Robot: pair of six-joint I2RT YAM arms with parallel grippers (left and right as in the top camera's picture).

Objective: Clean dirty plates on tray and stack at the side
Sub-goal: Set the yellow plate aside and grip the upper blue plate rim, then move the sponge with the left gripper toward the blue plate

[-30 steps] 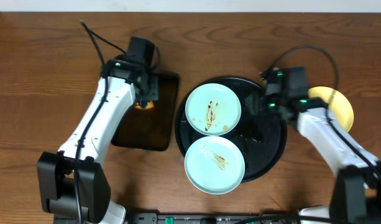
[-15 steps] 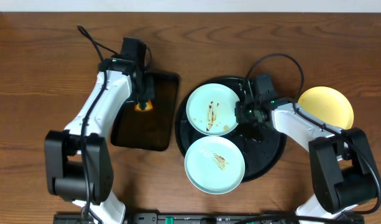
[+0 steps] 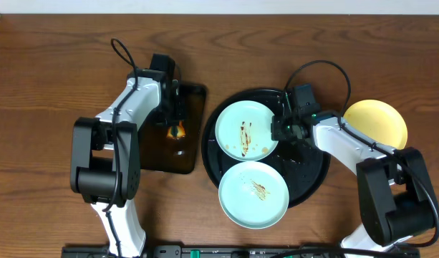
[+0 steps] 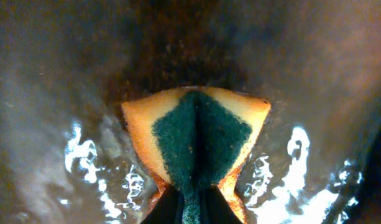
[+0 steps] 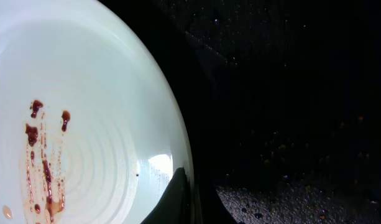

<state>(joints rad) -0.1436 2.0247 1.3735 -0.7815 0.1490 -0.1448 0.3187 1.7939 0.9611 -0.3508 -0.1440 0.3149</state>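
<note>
Two pale mint-green plates lie on the round black tray. The far plate has brown smears, and the near plate has thin brown smears and overhangs the tray's front rim. My right gripper is shut on the far plate's right rim, which also shows in the right wrist view with the jaws pinching its edge. The pale yellow plate rests on the bare wood at the right. My left gripper is shut on an orange and green sponge, squeezed between the fingers.
A dark wet rectangular tray lies left of the black tray, under the sponge. Cables loop behind both arms. The black tray's wet floor shows right of the gripped plate.
My right gripper came down and closed on the far mint plate's rim. The near mint plate shifted slightly right and forward. My left gripper lowered the sponge into the rectangular tray.
</note>
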